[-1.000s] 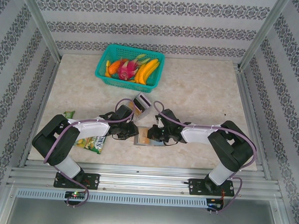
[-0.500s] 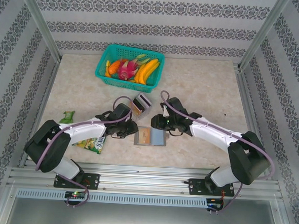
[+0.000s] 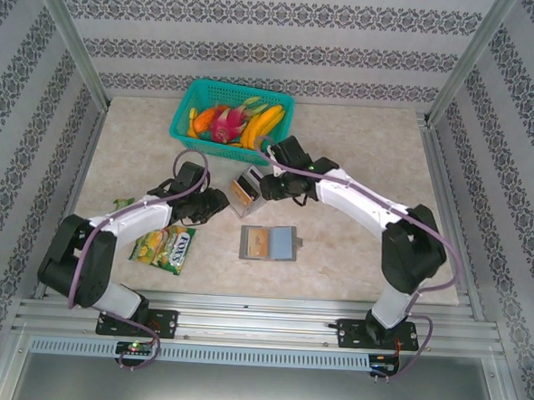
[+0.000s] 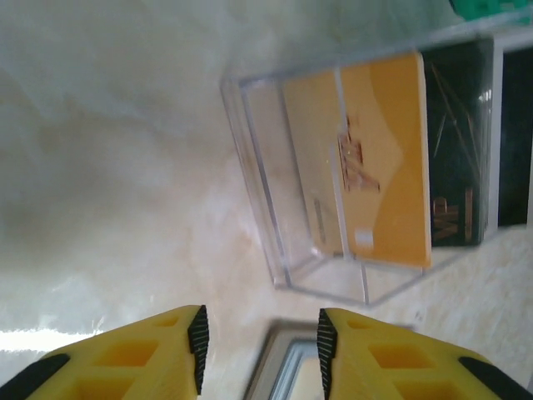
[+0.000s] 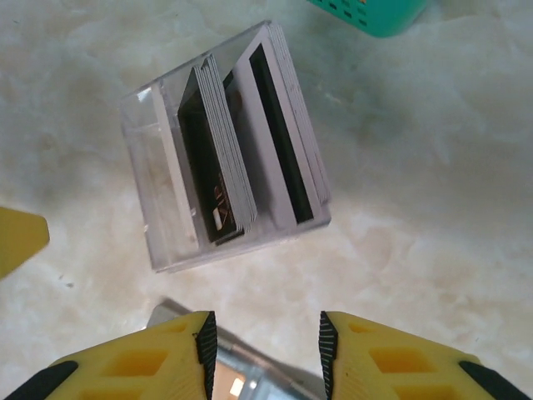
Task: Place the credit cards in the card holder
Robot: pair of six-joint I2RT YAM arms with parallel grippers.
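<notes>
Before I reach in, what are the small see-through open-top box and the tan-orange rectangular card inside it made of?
The small see-through box looks like clear rigid plastic, probably acrylic: the tabletop shows through its glossy walls. The tan-orange card seems thin glossy plastic, smooth with printed lettering.

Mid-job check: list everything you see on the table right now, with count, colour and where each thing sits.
card holder: one, grey, open flat, near middle of the table
tan card: one, in the card holder's left panel
clear box: one, transparent, just beyond the card holder
credit cards: several, orange, dark, white, standing in the clear box; count unclear
basket: one, teal, far middle
fruit: several, yellow, pink, orange, in the basket
snack packet: one, green-yellow, near left
small green item: one, left edge
table: one, pale marbled
left gripper: yellow, open, empty, left of the clear box
right gripper: yellow, open, empty, right of the clear box
</notes>
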